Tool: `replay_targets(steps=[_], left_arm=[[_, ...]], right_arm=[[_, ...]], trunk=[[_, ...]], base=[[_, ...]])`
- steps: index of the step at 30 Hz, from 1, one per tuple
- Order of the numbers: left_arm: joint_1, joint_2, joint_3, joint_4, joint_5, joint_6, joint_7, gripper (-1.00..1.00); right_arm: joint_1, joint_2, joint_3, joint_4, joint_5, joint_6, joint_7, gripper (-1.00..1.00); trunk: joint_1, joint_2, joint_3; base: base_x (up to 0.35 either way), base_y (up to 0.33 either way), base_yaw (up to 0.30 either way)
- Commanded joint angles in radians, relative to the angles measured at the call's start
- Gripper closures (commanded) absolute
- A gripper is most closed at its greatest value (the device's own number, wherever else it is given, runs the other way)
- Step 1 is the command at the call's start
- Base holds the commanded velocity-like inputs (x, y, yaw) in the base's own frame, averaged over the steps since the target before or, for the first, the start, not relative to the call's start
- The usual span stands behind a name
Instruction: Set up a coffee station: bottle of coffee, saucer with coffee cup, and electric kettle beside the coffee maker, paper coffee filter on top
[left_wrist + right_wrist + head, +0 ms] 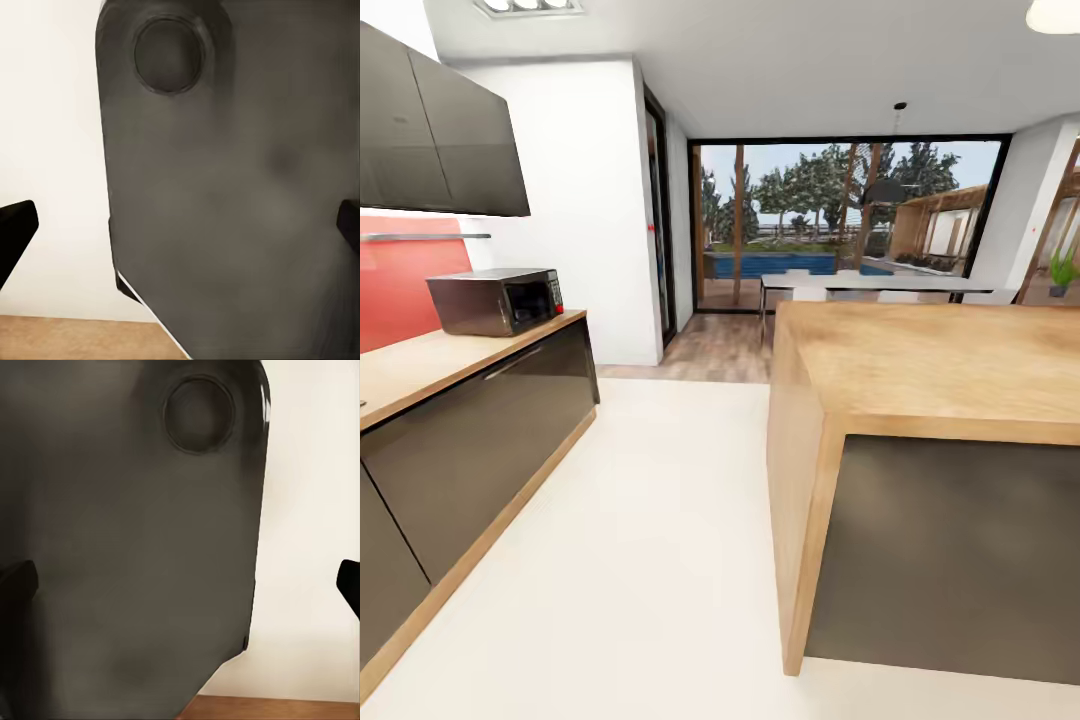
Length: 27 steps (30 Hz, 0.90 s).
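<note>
- One microwave (497, 300) on far left countertop (430, 360), which is cut off at the frame edge.
- Left gripper (180, 225): fingertips apart, a blurred dark panel between.
- Right gripper (180, 581): likewise apart.

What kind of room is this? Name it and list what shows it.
A modern home kitchen, most likely, open to a dining area. A microwave sits on a wood countertop with dark cabinets above and below, a wood-topped island stands opposite, and a dining table stands before the glass wall.
</note>
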Motion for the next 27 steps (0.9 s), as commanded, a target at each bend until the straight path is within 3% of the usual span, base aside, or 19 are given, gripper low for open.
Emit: replay_targets(steps=[1, 6, 14, 27], left_arm=[[0.0, 0.0, 0.0, 0.0, 0.0, 0.0, 0.0, -1.0], [0.0, -0.003, 0.0, 0.003, 0.001, -0.002, -0.001, -1.0], [0.002, -0.002, -0.004, -0.01, -0.003, -0.024, 0.0, -1.0], [0.003, -0.002, -0.004, -0.01, -0.004, -0.025, -0.001, -1.0]], right_arm=[[0.0, 0.0, 0.0, 0.0, 0.0, 0.0, 0.0, -1.0], [-0.002, 0.009, 0.002, -0.008, 0.0, 0.0, 0.001, -1.0], [-0.003, 0.054, 0.002, -0.053, 0.0, 0.0, -0.003, -1.0], [-0.003, 0.056, 0.0, -0.085, -0.001, 0.0, 0.0, -1.0]], trunk=[[0.0, 0.0, 0.0], [0.0, 0.0, 0.0], [0.0, 0.0, 0.0], [0.0, 0.0, 0.0]], base=[[0.0, 0.0, 0.0], [0.0, 0.0, 0.0], [0.0, 0.0, 0.0], [0.0, 0.0, 0.0]])
